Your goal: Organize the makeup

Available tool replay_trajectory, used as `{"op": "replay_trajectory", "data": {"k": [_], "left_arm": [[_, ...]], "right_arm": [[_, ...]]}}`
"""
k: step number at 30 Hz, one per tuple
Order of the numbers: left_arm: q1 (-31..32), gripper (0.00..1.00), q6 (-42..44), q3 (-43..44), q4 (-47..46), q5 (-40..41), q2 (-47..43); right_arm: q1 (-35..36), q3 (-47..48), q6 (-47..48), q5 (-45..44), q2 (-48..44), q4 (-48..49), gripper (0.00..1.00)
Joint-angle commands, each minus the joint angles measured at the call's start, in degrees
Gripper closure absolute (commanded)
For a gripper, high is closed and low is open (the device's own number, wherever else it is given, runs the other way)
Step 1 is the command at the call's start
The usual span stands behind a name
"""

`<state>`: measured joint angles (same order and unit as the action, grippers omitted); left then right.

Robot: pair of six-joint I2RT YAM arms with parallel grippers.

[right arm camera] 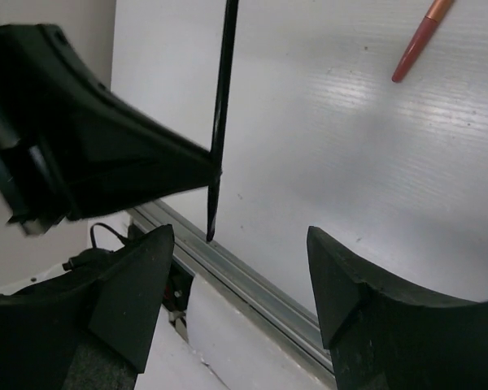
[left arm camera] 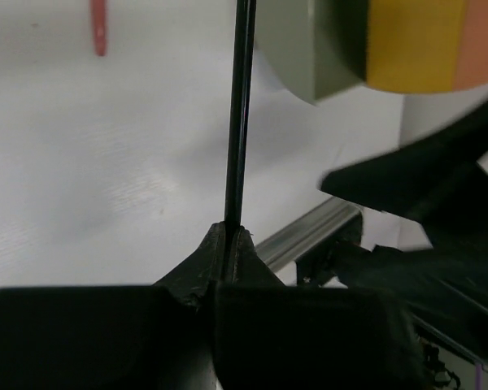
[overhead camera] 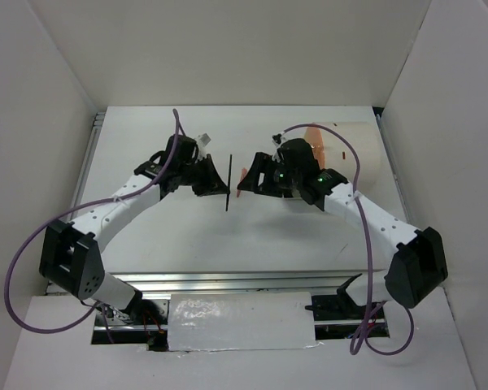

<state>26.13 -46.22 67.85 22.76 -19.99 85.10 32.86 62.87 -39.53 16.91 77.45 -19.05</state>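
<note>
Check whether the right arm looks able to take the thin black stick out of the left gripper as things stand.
Probably yes. The right gripper is open and faces the thin black stick, nothing between them. The left gripper pinches it toward one end, leaving a long part free.

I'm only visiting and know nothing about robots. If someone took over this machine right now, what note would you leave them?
Left gripper: shut on a thin black stick, apparently held off the table.
Right gripper: open and empty, close to that stick and facing it.
Orange-pink stick: lying loose on the table.
Cream box: at the far right, behind the right arm.
Done: one stick is in hand.
Left: place it, then the orange-pink stick. No other makeup is in view.
</note>
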Motion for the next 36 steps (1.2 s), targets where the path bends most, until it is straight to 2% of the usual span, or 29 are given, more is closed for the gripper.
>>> {"op": "replay_trajectory", "data": {"k": [1,4,10,13,14,15,16,17,19,21,22,24,25,26,30,31,33,34,36], "left_arm": [[0.2,1.00,1.1,-0.8,-5.4,-8.6,-3.4],[0.5,1.00,0.6,-0.8,-6.2,-10.4,-4.3],[0.6,1.00,1.5,-0.7,-4.6,-11.6,-5.2],[0.6,1.00,1.0,-1.0,-5.3,-12.4,-5.7],[0.6,1.00,0.8,-1.1,-5.2,-12.4,-5.9],[0.7,1.00,0.6,-1.1,-5.3,-12.6,-5.9],[0.6,1.00,0.6,-1.2,-5.4,-12.8,-6.0],[0.6,1.00,0.4,-1.2,-5.4,-12.5,-6.1],[0.6,1.00,0.5,-1.1,-5.5,-12.6,-6.0],[0.6,0.99,0.7,-0.4,-5.0,-12.8,-5.5],[0.7,0.94,0.8,-0.1,-4.5,-12.8,-5.3],[0.6,0.61,1.0,1.0,-3.2,-11.3,-4.8],[0.6,0.40,1.3,1.5,-1.4,-10.3,-4.7],[0.5,0.03,1.6,2.5,-0.4,-9.4,-4.8],[-0.1,0.01,3.6,5.9,5.9,-4.1,-5.3],[-0.7,0.01,3.9,6.4,8.8,-1.1,-5.5],[-1.4,0.01,4.7,7.5,11.8,2.0,-6.3],[-2.2,0.01,5.1,7.6,14.3,4.6,-6.6],[-2.7,0.01,6.5,7.3,16.0,5.7,-6.8]], "right_arm": [[0.5,3.5,-3.3,1.1,2.3,7.1,0.28],[1.5,5.8,-3.3,0.1,5.1,7.2,0.33],[1.9,8.7,-4.2,-3.0,7.9,7.8,0.34],[2.0,9.1,-4.7,-2.7,9.2,8.3,0.40],[1.9,9.1,-4.8,-2.3,9.7,8.9,0.48],[2.0,9.2,-5.0,-1.4,10.2,9.2,0.53],[2.0,9.3,-5.2,-0.9,10.7,9.5,0.65],[1.9,9.3,-5.3,0.0,11.0,9.6,0.71],[2.2,9.4,-6.1,0.0,11.1,9.6,1.00],[2.3,8.6,-6.5,-0.6,10.4,10.3,1.00],[2.3,8.5,-6.7,-1.0,10.0,10.3,1.00],[2.3,9.2,-5.8,-1.7,10.2,9.2,1.00],[2.3,11.0,-5.0,-3.4,10.9,6.5,1.00],[2.1,12.0,-4.2,-4.5,11.3,4.8,1.00],[-0.9,21.0,1.7,-10.0,15.4,-5.4,1.00],[-1.7,22.9,3.0,-13.3,17.5,-10.6,1.00],[-3.7,28.0,6.6,-17.5,19.8,-15.1,1.00],[-4.1,29.6,7.7,-23.6,20.5,-19.1,1.00],[-5.1,33.8,10.6,-29.2,22.7,-22.6,1.00]]}}
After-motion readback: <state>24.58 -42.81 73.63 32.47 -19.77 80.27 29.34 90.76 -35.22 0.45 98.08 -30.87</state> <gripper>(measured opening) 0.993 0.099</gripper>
